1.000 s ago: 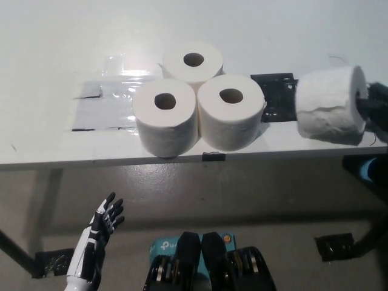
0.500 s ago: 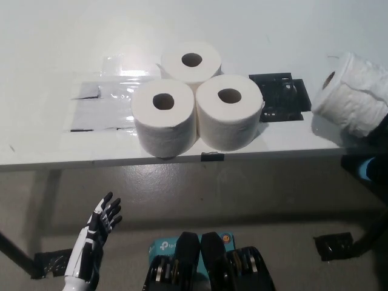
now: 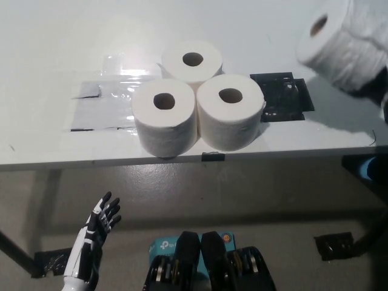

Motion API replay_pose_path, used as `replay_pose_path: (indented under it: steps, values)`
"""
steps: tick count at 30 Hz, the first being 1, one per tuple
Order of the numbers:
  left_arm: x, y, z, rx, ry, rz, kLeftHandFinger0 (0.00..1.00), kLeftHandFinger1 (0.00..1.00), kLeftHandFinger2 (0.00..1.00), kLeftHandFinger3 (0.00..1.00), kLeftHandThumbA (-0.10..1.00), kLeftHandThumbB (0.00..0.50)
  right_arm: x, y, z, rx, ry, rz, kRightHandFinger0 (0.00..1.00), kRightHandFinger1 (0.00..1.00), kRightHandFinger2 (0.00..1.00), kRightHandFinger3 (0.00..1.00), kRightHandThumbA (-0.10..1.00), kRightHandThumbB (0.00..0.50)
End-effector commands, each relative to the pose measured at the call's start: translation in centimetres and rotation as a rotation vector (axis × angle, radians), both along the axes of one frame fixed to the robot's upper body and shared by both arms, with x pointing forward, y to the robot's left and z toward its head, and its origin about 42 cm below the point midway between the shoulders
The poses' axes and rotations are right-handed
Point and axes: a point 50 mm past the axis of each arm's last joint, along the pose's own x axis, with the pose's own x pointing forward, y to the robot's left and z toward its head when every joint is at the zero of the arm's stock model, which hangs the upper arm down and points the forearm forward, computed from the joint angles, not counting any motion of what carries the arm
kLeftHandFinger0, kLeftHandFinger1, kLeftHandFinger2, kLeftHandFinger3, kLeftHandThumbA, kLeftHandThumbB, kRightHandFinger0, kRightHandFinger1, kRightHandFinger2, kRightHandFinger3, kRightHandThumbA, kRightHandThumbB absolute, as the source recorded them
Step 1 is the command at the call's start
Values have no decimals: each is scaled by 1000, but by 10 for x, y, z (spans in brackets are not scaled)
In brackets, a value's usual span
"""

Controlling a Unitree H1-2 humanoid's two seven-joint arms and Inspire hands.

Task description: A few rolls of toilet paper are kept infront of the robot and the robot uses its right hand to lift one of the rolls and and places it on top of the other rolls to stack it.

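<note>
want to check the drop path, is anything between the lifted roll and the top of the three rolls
Nothing visible is. The lifted roll hangs tilted at the upper right in the right hand, and only bare table and black tape lie between it and the three rolls, whose tops are bare.

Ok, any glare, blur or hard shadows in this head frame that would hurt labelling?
Head view: glare on the clear tape to the left of the three standing rolls; the lifted roll at the upper right is soft with motion blur and cut by the frame edge; it casts a shadow on the table beside the black patch.
</note>
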Motion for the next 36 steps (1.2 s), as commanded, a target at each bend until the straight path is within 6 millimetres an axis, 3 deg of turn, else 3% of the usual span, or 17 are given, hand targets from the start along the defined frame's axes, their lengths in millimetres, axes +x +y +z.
replay_pose_path:
  steps: [1, 3, 5, 6, 7, 13, 17, 19, 22, 24, 32, 36]
  values:
    - [0, 3, 10, 3, -52, 1, 1000, 1000, 1000, 1000, 1000, 183, 10, 21, 69, 47, -139, 112, 0, 0, 0, 0, 822, 23]
    - [0, 3, 9, 1, -54, 0, 1000, 1000, 1000, 1000, 1000, 179, 10, 25, 77, 47, -158, 118, 0, 0, 0, 0, 778, 37]
    - [1, 4, 9, 7, -55, 0, 1000, 1000, 1000, 1000, 1000, 183, 13, 33, 90, 35, -177, 115, 0, 0, 0, 0, 761, 15]
    - [1, 4, 9, 8, -55, 1, 1000, 1000, 1000, 1000, 1000, 192, 13, 34, 91, 36, -178, 116, 0, 0, 0, 7, 707, 37]
    - [1, 4, 9, 10, -60, 3, 1000, 1000, 1000, 1000, 1000, 186, 12, 40, 99, 1, -208, 145, 0, 0, 0, 0, 784, 15]
    - [0, 3, 7, 0, -60, 1, 1000, 1000, 1000, 1000, 1000, 181, 17, 73, 113, -109, -201, 176, 0, 0, 0, 0, 805, 3]
    - [-1, 2, 6, -2, -54, 0, 1000, 1000, 1000, 1000, 1000, 182, 19, 89, 115, -214, -207, 175, 0, 0, 0, 0, 815, 0]
    - [0, 1, 7, 5, -56, -3, 1000, 1000, 1000, 1000, 1000, 180, 21, 95, 115, -228, -201, 182, 0, 0, 0, 0, 769, 5]
    - [1, 0, 9, -3, -61, -10, 1000, 1000, 1000, 1000, 1000, 164, 23, 105, 115, -238, -185, 189, 0, 0, 0, 0, 717, 57]
    - [3, -1, 10, 0, -63, -9, 1000, 1000, 1000, 1000, 1000, 169, 25, 111, 114, -259, -165, 183, 0, 0, 0, 0, 664, 59]
    - [3, -3, 12, 5, -65, -19, 1000, 1000, 1000, 1000, 1000, 171, 31, 121, 110, -449, -129, 133, 0, 0, 0, 0, 700, 97]
    - [5, -3, 14, 3, -66, -17, 1000, 1000, 1000, 1000, 1000, 168, 33, 119, 117, -482, -130, 117, 0, 0, 0, 4, 682, 48]
